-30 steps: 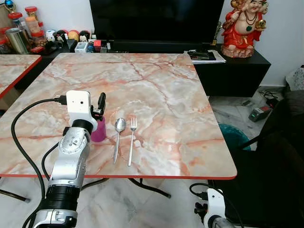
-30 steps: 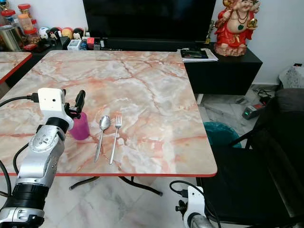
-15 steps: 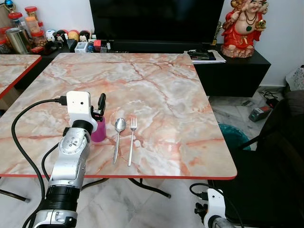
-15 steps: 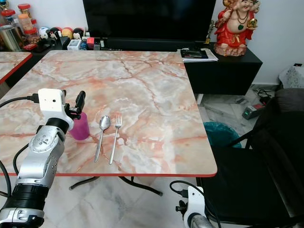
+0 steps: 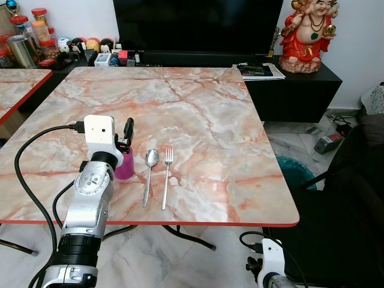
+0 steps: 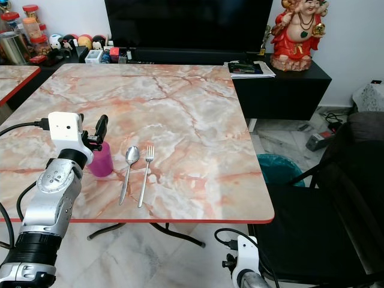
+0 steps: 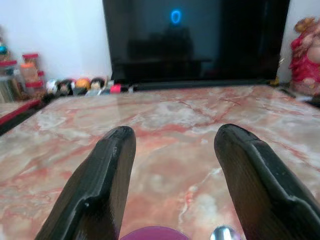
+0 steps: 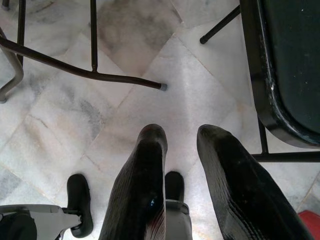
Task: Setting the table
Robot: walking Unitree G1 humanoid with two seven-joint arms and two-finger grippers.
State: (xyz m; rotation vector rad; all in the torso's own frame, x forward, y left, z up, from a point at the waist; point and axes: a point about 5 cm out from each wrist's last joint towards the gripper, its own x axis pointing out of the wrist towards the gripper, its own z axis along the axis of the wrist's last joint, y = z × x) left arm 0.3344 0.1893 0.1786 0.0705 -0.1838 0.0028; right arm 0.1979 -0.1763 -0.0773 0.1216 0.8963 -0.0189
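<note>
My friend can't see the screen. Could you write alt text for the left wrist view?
Two black fingers of the left gripper stand apart just above a purple cup, over a pink marble table. A spoon tip glints beside it; a dark television stands beyond.

Bare table (image 5: pixel 198 114) beyond spoon (image 5: pixel 149 174); fork (image 5: pixel 166 177)

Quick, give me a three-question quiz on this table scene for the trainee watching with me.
1. True or false: the fork lies on the left of the spoon, by the robot's sides.
2. Which arm is up at the table? A) left B) right
3. Fill in: the left gripper hovers, jaws apart, just above the purple ____.

Key:
1. False. The fork lies on the spoon's right.
2. A. The right gripper hangs low over the floor.
3. cup
</note>
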